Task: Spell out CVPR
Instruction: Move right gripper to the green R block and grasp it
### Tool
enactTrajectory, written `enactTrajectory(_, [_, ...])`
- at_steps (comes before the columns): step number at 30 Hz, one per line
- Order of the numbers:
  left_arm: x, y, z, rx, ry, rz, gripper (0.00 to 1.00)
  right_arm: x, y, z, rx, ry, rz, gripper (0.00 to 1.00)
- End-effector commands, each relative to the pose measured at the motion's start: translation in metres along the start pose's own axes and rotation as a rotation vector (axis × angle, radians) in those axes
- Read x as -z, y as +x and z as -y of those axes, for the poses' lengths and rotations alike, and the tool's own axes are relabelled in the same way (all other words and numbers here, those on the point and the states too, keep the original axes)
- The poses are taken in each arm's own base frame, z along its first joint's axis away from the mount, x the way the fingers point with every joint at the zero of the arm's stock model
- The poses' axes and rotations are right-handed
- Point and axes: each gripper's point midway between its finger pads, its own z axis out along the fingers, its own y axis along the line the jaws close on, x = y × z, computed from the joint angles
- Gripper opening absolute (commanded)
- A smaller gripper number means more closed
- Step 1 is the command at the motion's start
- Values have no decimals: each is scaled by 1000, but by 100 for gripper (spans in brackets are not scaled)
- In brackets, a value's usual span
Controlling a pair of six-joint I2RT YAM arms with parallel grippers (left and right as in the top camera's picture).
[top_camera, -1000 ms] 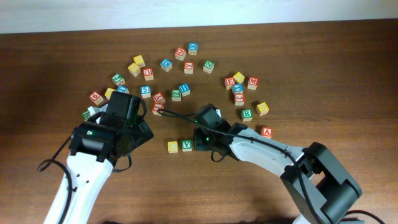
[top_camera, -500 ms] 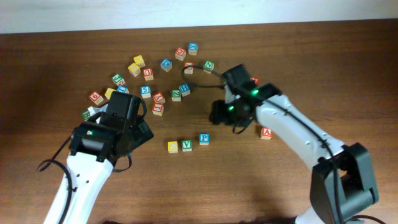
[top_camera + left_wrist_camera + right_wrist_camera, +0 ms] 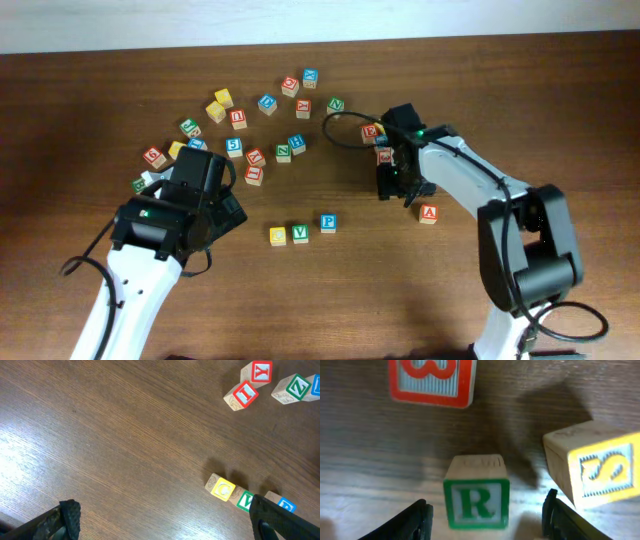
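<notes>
A yellow C block, a green V block and a blue P block lie in a row at the table's middle. They also show in the left wrist view: C, V, P. My right gripper is open, and in its wrist view its fingers stand on either side of the green R block without touching it. The arm hides the R block from overhead. My left gripper is open and empty, left of the row.
Several loose letter blocks are scattered across the back of the table. A red block and a yellow S block lie close to the R. A red A block sits right of my right gripper.
My right gripper let go of the blue P beside the V, then moved back and to the right and now straddles the green R. The left arm has not moved.
</notes>
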Motion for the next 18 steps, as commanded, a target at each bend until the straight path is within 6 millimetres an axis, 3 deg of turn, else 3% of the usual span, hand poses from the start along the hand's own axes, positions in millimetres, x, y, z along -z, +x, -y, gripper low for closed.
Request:
enactTrajectory(1, [0,0,0,-5,1,-3,99,-2,-11,-1,15,10,38,54])
enactTrajectory(5, [0,0,0,-5,0,-3,99,-1,-22,-4,13,-1,81,36])
enactTrajectory(9, [0,0,0,-5,1,-3,99,-1,-22,-5,13,-5,82,26])
enactTrajectory(14, [0,0,0,-5,0,-3,99,4,-13,-12,15,-51,47,25])
enactTrajectory(18, [0,0,0,-5,0,-3,99,37,6,-29,18,-169,-5,25])
